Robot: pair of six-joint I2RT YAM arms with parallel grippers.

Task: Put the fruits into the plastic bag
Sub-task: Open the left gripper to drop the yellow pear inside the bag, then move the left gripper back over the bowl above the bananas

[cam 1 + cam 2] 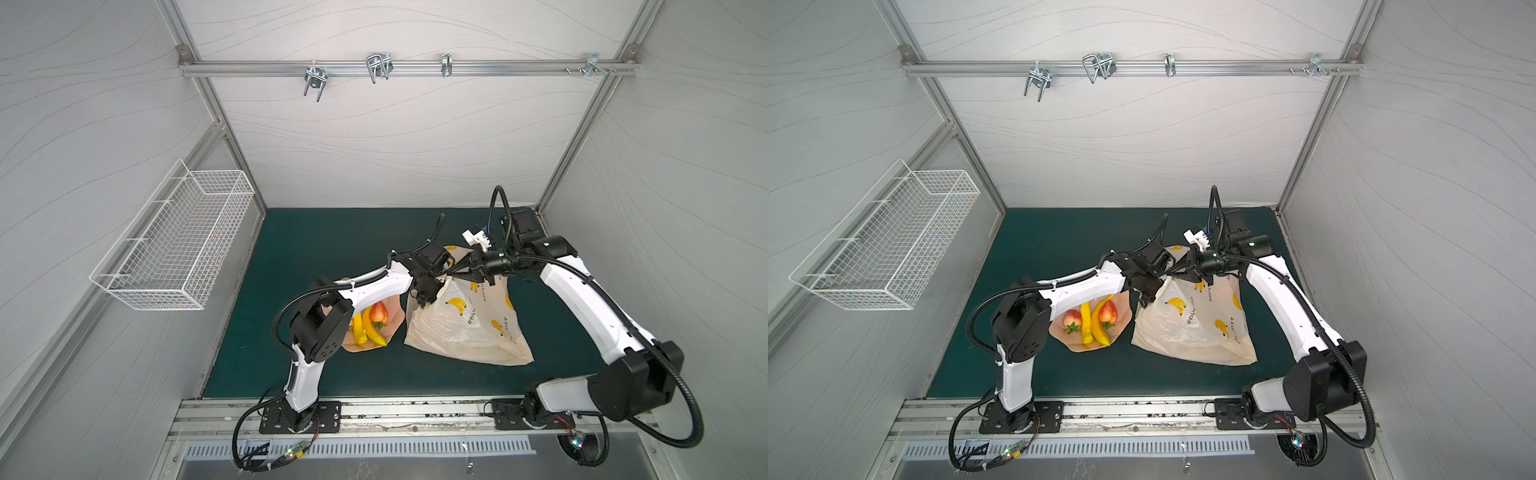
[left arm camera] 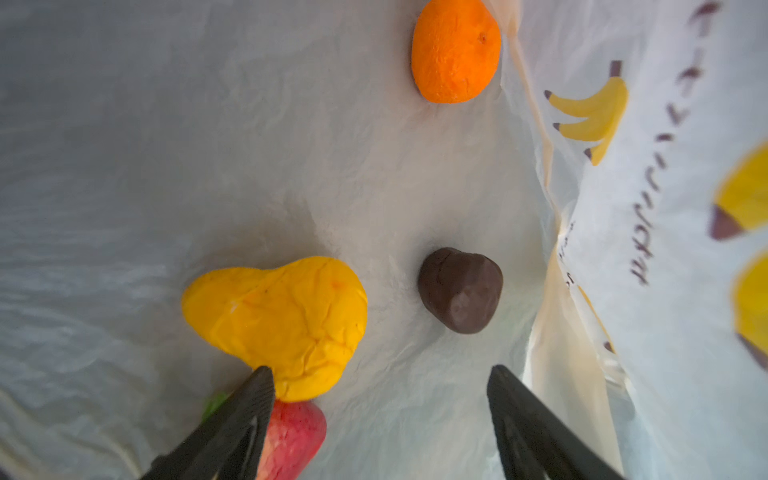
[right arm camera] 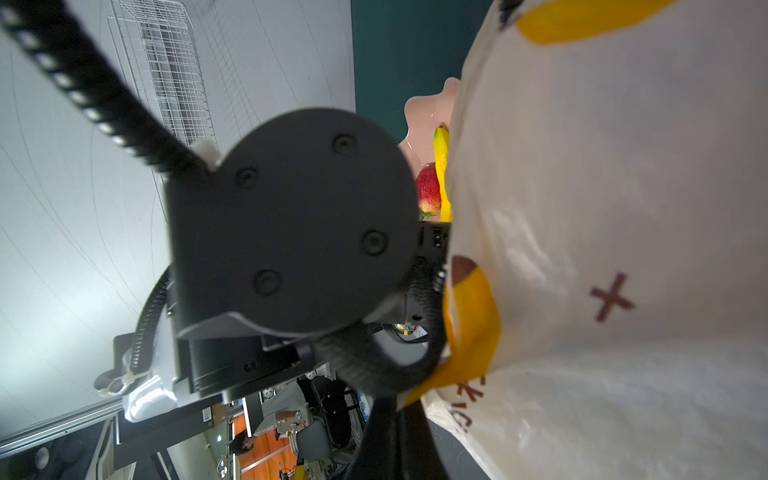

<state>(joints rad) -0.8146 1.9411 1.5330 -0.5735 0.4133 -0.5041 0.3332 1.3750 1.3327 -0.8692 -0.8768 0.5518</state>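
Note:
The plastic bag (image 1: pixel 465 324) (image 1: pixel 1192 328) lies on the green mat, its mouth lifted. My right gripper (image 1: pixel 455 270) (image 3: pixel 401 409) is shut on the bag's rim. My left gripper (image 1: pixel 424 297) (image 2: pixel 380 370) is inside the mouth, open. In the left wrist view an orange fruit (image 2: pixel 455 50), a yellow-orange fruit (image 2: pixel 274 324) and a dark brown one (image 2: pixel 459 291) lie in the bag. A strawberry (image 2: pixel 291 440) rests beside one finger, apart from the other. Two bananas (image 1: pixel 1086 322) and two strawberries (image 1: pixel 1108 312) lie on the pink plate (image 1: pixel 1121 316).
The pink plate (image 1: pixel 397 320) sits just left of the bag, partly under my left arm. A white wire basket (image 1: pixel 174 241) hangs on the left wall. Metal hooks (image 1: pixel 378 68) hang on the back rail.

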